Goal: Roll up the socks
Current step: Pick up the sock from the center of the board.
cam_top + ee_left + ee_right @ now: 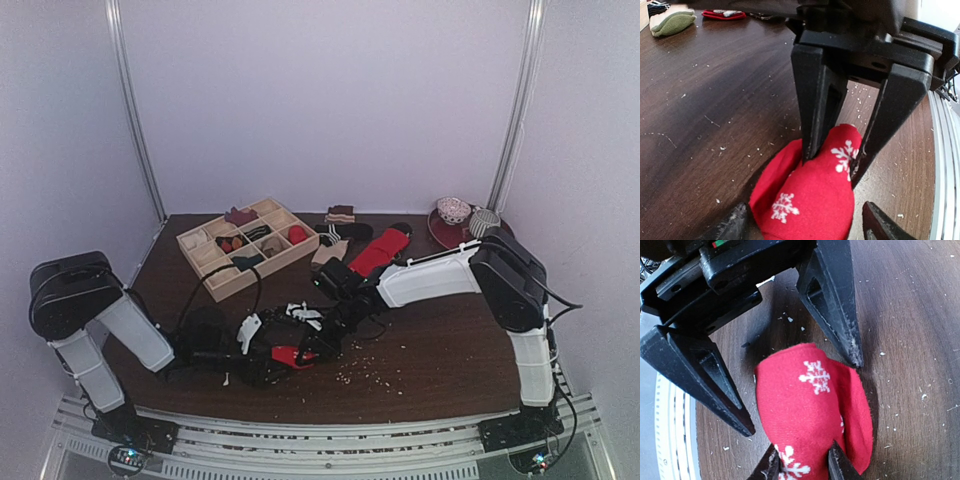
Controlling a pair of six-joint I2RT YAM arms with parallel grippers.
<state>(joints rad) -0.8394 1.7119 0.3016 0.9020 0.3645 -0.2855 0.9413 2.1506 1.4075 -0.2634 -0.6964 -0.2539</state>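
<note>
Two sets of fingers, one red snowflake sock [810, 410]
It's by the worktop's [920, 315] near edge: right fingers [840, 467] pinching it, left fingers [832, 300] spread wide either side.

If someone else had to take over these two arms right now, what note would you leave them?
Left gripper: jaws open, straddling one end of the red snowflake sock, not gripping it.
Right gripper: jaws shut on the same sock, farther along.
Cream sock: lies farther back beside the wooden tray, no gripper near it.
Done: the red sock is bunched into a short bundle.
Left: finish that roll, then roll the cream sock.
</note>
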